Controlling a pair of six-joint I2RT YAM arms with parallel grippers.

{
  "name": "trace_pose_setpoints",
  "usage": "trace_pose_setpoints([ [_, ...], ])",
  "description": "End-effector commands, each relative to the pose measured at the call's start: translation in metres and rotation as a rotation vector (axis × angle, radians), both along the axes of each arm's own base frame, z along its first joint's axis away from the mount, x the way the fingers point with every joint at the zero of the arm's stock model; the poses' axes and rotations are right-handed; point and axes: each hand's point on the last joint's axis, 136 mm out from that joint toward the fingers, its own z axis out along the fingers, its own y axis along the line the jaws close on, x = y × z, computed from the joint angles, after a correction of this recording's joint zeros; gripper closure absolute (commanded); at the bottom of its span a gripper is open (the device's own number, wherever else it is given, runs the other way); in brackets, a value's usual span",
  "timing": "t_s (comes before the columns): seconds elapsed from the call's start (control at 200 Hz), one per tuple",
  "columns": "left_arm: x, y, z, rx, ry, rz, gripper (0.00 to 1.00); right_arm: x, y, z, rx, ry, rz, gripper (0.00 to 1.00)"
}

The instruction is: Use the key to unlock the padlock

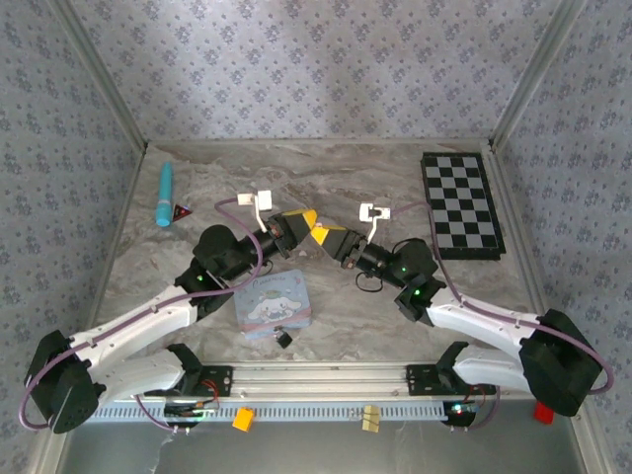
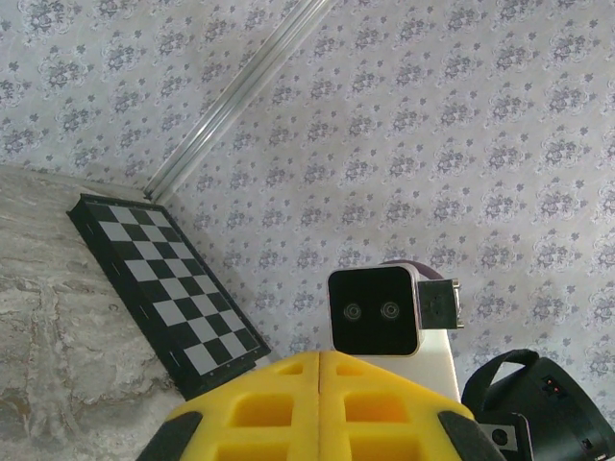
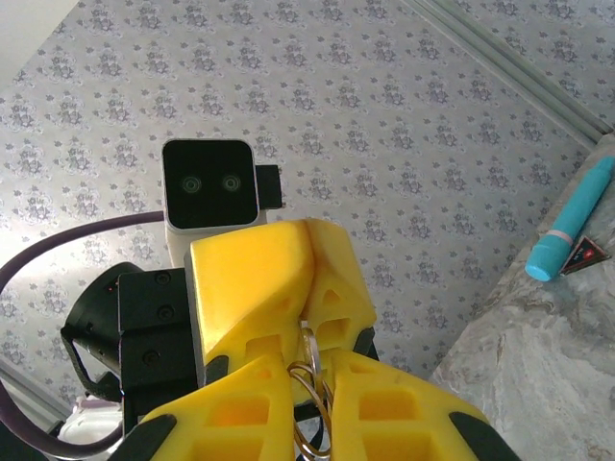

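The tiny black padlock (image 1: pixel 283 337) lies on the table by the near edge of a light-blue cartoon tin (image 1: pixel 274 304). Above the table's middle my two grippers meet tip to tip, well off the padlock. My left gripper (image 1: pixel 309 225) (image 2: pixel 319 357) has its yellow jaws pressed together, and the right wrist view shows the metal key (image 3: pixel 309 336) running up into their seam. My right gripper (image 1: pixel 334 237) (image 3: pixel 312 370) is closed from below on the same key and its wire rings (image 3: pixel 312 408).
A folded chessboard (image 1: pixel 461 204) lies at the back right. At the back left are a teal tube (image 1: pixel 165 194) and a small red triangle (image 1: pixel 180 211). Patterned walls enclose the table on three sides.
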Motion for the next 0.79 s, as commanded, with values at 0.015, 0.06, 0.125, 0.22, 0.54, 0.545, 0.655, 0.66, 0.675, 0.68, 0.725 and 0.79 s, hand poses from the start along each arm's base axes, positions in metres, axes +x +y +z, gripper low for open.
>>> trace_pose_setpoints([
  [0.015,0.000,0.007,0.009,-0.006,-0.042,0.027,1.00,0.005,-0.012,0.014,0.031,-0.035,-0.040,0.98],
  [0.06,0.000,0.007,0.008,0.004,-0.041,0.026,1.00,0.005,-0.012,0.013,0.020,-0.033,-0.038,1.00],
  [0.125,0.001,0.006,0.005,0.024,-0.038,0.027,0.96,0.005,-0.013,0.010,-0.006,-0.034,-0.049,1.00],
  [0.22,0.002,0.006,0.002,0.061,-0.035,0.034,0.82,0.009,-0.015,-0.001,-0.078,-0.011,-0.084,1.00],
  [0.54,0.017,0.035,-0.010,0.156,0.007,0.142,0.26,0.012,-0.031,-0.038,-0.360,0.033,-0.175,1.00],
  [0.545,0.018,0.035,-0.010,0.158,0.009,0.143,0.26,0.011,-0.031,-0.038,-0.361,0.033,-0.175,1.00],
  [0.655,0.025,0.046,-0.021,0.217,0.051,0.184,0.19,0.009,-0.034,-0.044,-0.382,0.039,-0.168,1.00],
  [0.66,0.026,0.046,-0.022,0.223,0.055,0.187,0.18,0.009,-0.034,-0.044,-0.383,0.039,-0.168,1.00],
  [0.675,0.027,0.048,-0.025,0.243,0.067,0.197,0.18,0.008,-0.034,-0.045,-0.387,0.039,-0.166,1.00],
  [0.68,0.028,0.049,-0.027,0.250,0.073,0.200,0.18,0.008,-0.034,-0.045,-0.389,0.038,-0.164,1.00],
  [0.725,0.032,0.055,-0.037,0.314,0.108,0.227,0.18,0.007,-0.034,-0.047,-0.408,0.036,-0.159,1.00],
  [0.79,0.037,0.067,-0.055,0.434,0.173,0.276,0.18,0.005,-0.036,-0.051,-0.440,0.034,-0.155,1.00],
])
